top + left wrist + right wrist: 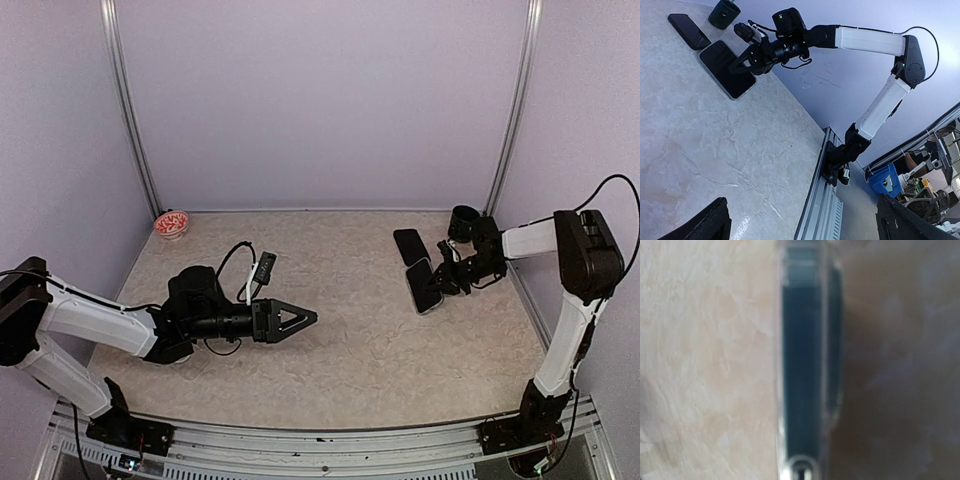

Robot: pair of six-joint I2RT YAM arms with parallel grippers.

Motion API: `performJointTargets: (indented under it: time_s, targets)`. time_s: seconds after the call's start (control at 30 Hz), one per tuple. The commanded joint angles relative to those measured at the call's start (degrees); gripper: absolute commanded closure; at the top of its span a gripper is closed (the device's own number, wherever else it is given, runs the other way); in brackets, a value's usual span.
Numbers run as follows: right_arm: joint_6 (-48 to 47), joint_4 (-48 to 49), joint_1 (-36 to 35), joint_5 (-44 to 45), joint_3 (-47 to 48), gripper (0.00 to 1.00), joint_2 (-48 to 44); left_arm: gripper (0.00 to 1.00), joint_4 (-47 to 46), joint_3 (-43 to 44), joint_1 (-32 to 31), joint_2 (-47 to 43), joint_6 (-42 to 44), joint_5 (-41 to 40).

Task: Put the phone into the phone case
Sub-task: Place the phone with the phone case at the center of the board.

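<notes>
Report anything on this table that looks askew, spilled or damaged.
Nothing stands out. The black slab lies flat, close to the light-rimmed slab held tilted in the right gripper, beside the upright black cup. The small bowl sits upright in the far left corner. No spill or breakage shows; the right wrist view is too blurred to check.

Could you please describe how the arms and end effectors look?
The left arm and right arm have white links and black joints. The left end effector and right end effector are black, with triangular fingers. Black cables loop off both.
</notes>
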State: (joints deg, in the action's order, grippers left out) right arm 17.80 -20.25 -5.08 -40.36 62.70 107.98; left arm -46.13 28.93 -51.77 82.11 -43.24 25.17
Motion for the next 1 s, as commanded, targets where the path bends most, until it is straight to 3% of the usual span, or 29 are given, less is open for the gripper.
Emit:
performJointTargets:
  time_s: [0.0,0.97]
  targets:
    - [-3.02,0.34,1.62,5.53,1.14,0.90,2.10,0.01,-2.03,-0.80,0.35,-0.63,0.36,-0.20]
    - [-2.84,-1.11,2.99,10.21,1.19,0.84,1.79,0.01,-2.22,-0.36,0.37,-0.43,0.02,-0.06]
